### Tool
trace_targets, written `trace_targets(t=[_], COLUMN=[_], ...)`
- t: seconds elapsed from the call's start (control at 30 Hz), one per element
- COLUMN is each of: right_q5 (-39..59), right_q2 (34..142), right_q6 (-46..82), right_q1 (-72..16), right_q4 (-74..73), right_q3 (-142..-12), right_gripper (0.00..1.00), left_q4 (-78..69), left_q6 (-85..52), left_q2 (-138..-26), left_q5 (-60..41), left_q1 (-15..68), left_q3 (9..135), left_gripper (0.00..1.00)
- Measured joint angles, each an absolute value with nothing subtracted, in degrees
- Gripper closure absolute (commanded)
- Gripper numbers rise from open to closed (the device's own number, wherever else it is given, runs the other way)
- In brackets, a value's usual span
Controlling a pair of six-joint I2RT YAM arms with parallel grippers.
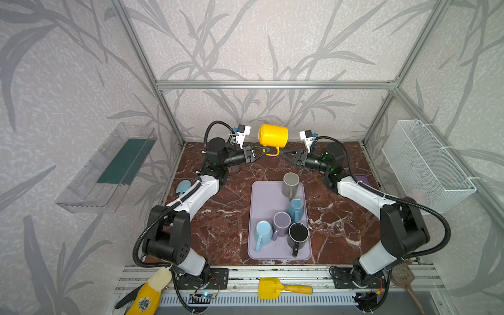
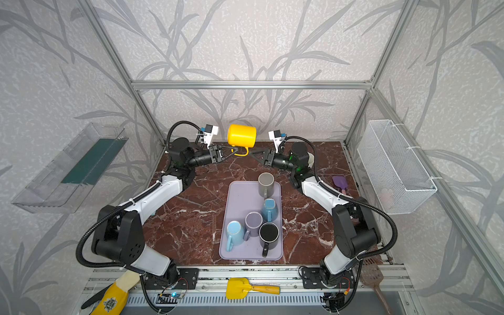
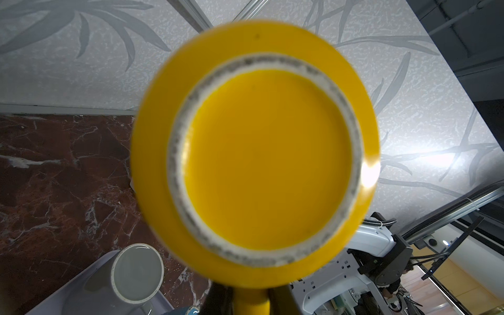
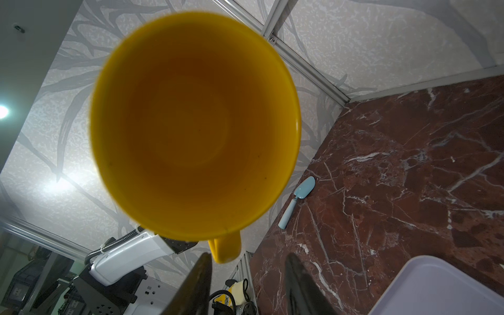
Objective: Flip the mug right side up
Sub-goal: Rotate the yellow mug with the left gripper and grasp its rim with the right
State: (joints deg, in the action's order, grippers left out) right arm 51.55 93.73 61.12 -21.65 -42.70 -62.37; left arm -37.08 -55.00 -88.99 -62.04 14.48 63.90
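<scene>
A yellow mug (image 1: 274,135) (image 2: 242,135) hangs on its side in the air above the back of the marble table, handle down. My left gripper (image 1: 262,150) (image 2: 231,150) is shut on the handle. In the left wrist view the mug's base (image 3: 267,158) fills the picture, with the handle (image 3: 252,302) pinched between the dark fingers. The right wrist view looks into the mug's open mouth (image 4: 196,125). My right gripper (image 1: 283,154) (image 2: 253,153) (image 4: 248,270) stands open at the handle, not yet shut on it.
A lavender tray (image 1: 261,196) at mid-table holds several upright mugs, a grey mug (image 1: 290,184) (image 3: 136,272) nearest the arms. A light blue scoop (image 1: 183,186) (image 4: 300,196) lies at the left edge, a purple scoop (image 2: 340,182) at the right. A wire basket (image 1: 428,163) hangs on the right wall.
</scene>
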Motion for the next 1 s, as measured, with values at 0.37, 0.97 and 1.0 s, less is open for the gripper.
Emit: trace_targets(t=[0.37,0.97,1.0], right_q5=[52.2,52.4,52.5], right_q2=[94.8,97.2,97.2], right_q6=[64.0,65.5,65.5], right_q1=[-22.2,-24.1,-24.2], right_q4=[-47.0,-48.8,-48.8], right_q3=[-64.5,-66.8,-66.9], right_gripper=[0.63,0.81,0.82], left_q4=[-40.7,-52.9,-53.2], left_q6=[-57.6,-66.6,-66.9], left_q2=[-89.7,-93.2,-93.2], left_q5=[-63.0,-65.7,-65.7], left_q1=[14.5,14.7,14.7], left_q3=[63.3,63.1,63.1], left_gripper=[1.0,1.0,1.0])
